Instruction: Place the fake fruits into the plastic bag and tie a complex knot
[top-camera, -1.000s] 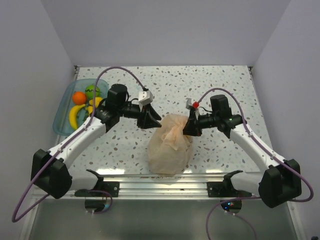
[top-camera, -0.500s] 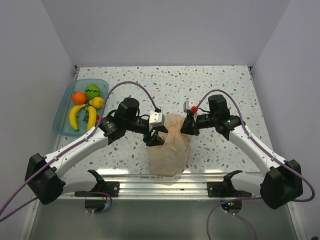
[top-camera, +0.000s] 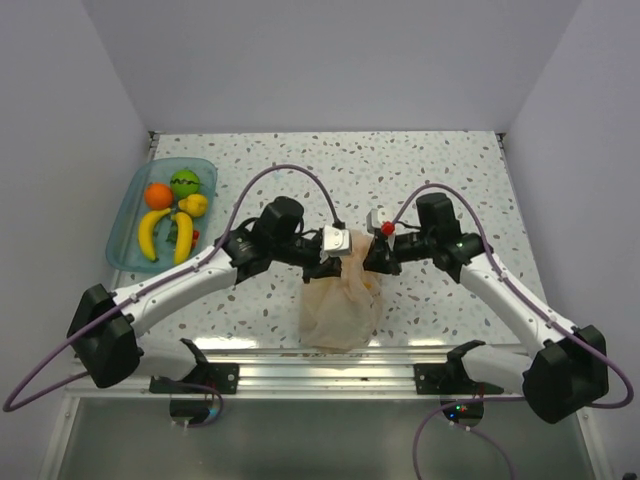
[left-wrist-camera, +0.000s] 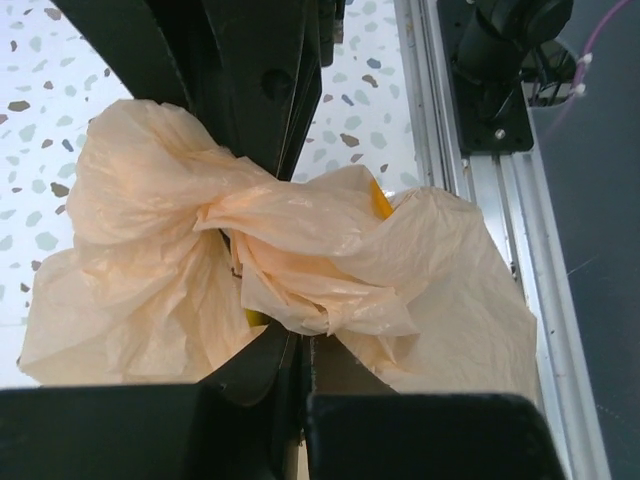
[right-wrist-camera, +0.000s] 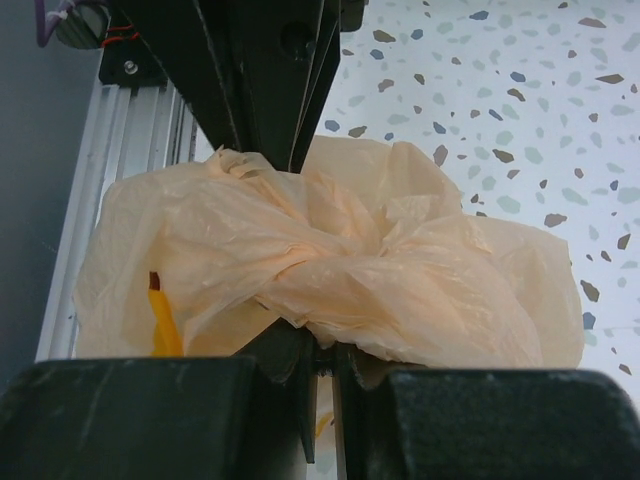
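1. At the table's near edge sits the plastic bag (top-camera: 340, 305), a thin, crinkled, translucent peach sack; a yellow shape (right-wrist-camera: 160, 320) shows through its film.
2. Left gripper (top-camera: 333, 266) and right gripper (top-camera: 372, 262) each pinch the bunched, twisted neck (left-wrist-camera: 290, 235) tightly from opposite sides; whether a knot is formed there, I cannot tell.
3. Far left, a clear blue tray (top-camera: 120, 240) holds glossy bananas (top-camera: 150, 232), an orange (top-camera: 157, 195) and a green ball (top-camera: 184, 182).

Even, bright light; faint shadows; plastic bag (left-wrist-camera: 300, 250) sharp; dark foreground blurred in wrist views.
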